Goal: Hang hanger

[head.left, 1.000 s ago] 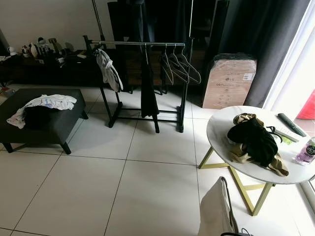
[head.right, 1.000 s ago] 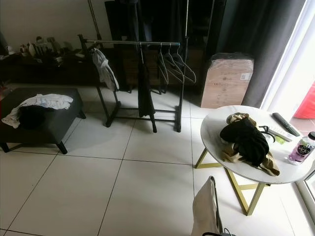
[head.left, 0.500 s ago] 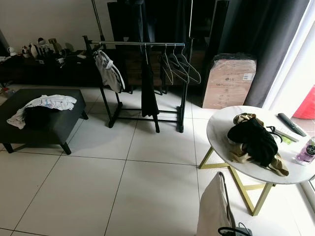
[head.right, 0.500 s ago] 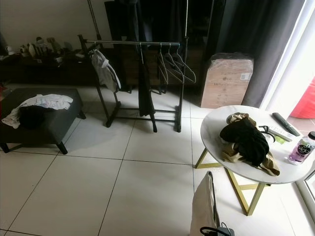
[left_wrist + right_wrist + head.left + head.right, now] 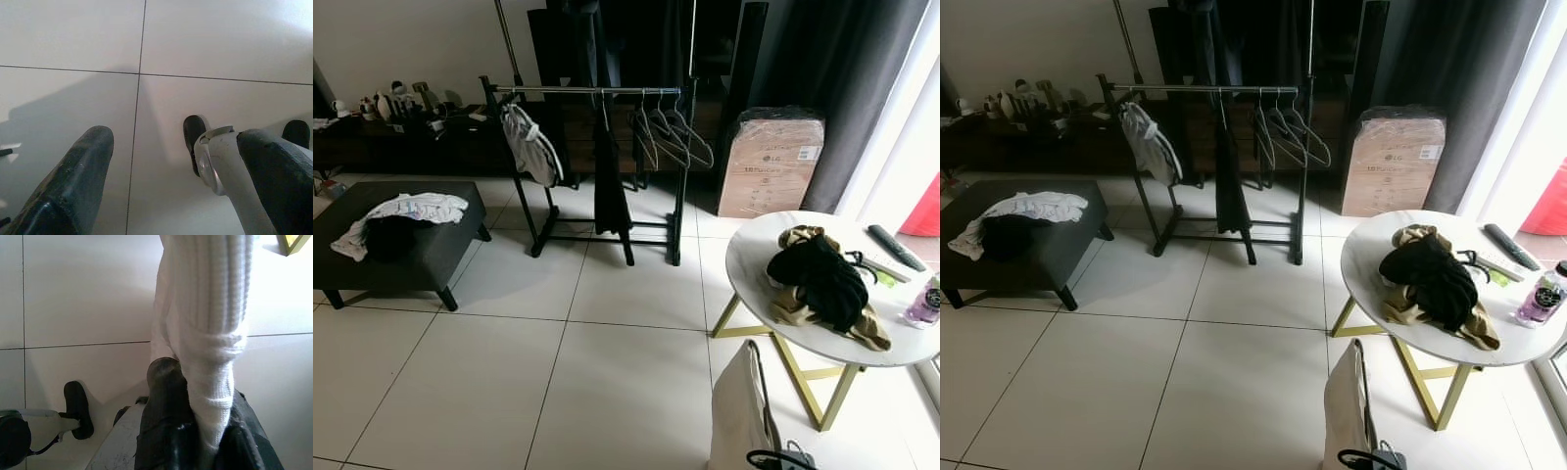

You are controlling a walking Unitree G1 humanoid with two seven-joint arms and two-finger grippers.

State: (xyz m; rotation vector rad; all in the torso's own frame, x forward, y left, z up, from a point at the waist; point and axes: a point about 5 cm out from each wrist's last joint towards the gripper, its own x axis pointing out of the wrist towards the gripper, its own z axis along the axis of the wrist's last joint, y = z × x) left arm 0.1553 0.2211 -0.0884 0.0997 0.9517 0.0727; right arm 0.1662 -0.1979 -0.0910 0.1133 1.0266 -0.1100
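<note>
right gripper point(image 5: 781, 458): low, near edge, holding hanger point(image 5: 766, 397) with white garment point(image 5: 737, 416) | round table point(image 5: 754, 294): just ahead-right | clothes rack point(image 5: 597, 93): far ahead-left | black ottoman point(image 5: 431, 255): far left

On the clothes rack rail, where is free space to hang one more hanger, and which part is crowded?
On the rail, bare stretches lie between the grey garment at its left end and the dark hanging garment, and a shorter one right of that garment. The right end is crowded with empty hangers. The right gripper holds the white garment.
</note>
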